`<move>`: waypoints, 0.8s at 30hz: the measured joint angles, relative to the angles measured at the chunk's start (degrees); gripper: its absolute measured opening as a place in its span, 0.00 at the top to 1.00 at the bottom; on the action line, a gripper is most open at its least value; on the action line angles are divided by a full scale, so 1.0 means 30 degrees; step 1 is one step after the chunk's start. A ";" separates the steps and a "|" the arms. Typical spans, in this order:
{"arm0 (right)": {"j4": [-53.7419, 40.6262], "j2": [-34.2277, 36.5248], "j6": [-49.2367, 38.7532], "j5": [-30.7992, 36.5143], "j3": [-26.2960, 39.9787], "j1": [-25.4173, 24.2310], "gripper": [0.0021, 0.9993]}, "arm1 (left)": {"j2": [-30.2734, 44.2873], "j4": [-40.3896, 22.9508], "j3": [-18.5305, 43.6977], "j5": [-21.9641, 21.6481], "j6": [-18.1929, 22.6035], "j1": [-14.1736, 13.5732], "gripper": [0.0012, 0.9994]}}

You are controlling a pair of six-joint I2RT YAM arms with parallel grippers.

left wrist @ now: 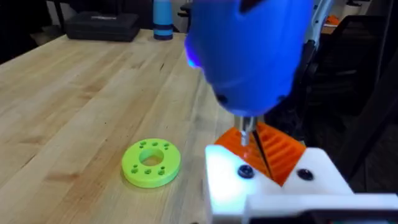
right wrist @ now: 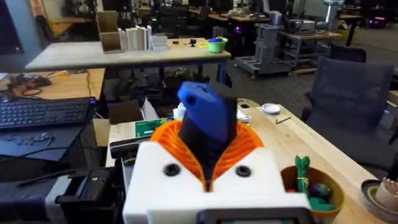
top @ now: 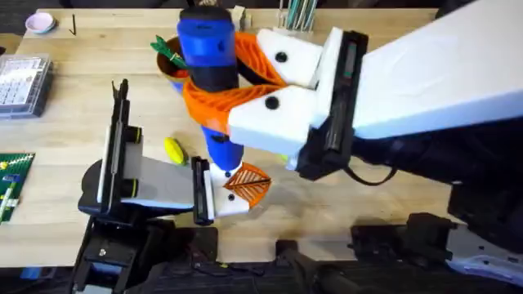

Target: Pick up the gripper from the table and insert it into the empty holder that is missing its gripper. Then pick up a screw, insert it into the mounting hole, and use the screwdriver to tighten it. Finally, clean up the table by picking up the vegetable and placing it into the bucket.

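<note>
My right gripper (top: 214,90) is shut on the blue screwdriver (top: 208,57), its orange ribbed pads (right wrist: 249,146) wrapped around the barrel and held upright. The thin metal tip (left wrist: 247,130) points down at a dark screw (left wrist: 246,172) in the white holder (left wrist: 267,180). The orange gripper (left wrist: 280,152) sits in that holder, at the end of my left gripper (top: 233,189), low over the table (top: 359,204). The yellow vegetable (top: 174,150) lies on the wood just left of it. Behind the screwdriver, the bucket (right wrist: 311,186) is partly hidden and holds green and red toy vegetables.
A lime-green disc (left wrist: 151,163) with holes lies beside the holder. At the left edge are a clear parts box (top: 23,82) and a green board (top: 12,184). A pink dish (top: 39,22) sits at the far left corner. The raised right arm (top: 425,82) covers the table's right half.
</note>
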 joint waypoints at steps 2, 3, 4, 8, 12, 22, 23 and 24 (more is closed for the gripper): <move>0.0090 0.0000 0.0000 -0.0002 -0.0058 0.0177 0.98 | 0.0000 0.0000 0.0002 0.0000 0.0000 0.0000 1.00; 0.0126 0.0000 0.0000 0.0000 -0.0070 0.0261 0.98 | 0.0000 0.0000 0.0002 0.0000 0.0003 0.0000 1.00; 0.0156 0.0021 0.0000 -0.0007 -0.0071 0.0323 0.98 | 0.0000 0.0000 0.0002 0.0000 0.0000 0.0000 1.00; 0.0619 0.0516 -0.0001 -0.0006 -0.0077 0.0589 0.98 | 0.0001 0.0000 0.0002 0.0000 0.0000 0.0000 1.00; 0.0653 0.1076 0.0000 0.0000 -0.0102 0.0653 0.98 | 0.0007 0.0000 -0.0003 0.0000 0.0000 0.0000 1.00; 0.0526 0.0945 -0.0633 0.0000 -0.0143 0.0653 0.98 | 0.0000 0.0000 0.0002 0.0000 0.0000 0.0000 1.00; 0.0502 0.0849 -0.0656 0.0000 -0.0143 0.0653 0.98 | 0.0002 0.0000 0.0000 0.0000 0.0000 0.0000 1.00; 0.0434 0.0706 -0.0670 0.0000 -0.0143 0.0653 0.98 | 0.0000 0.0000 0.0002 0.0000 0.0000 0.0000 1.00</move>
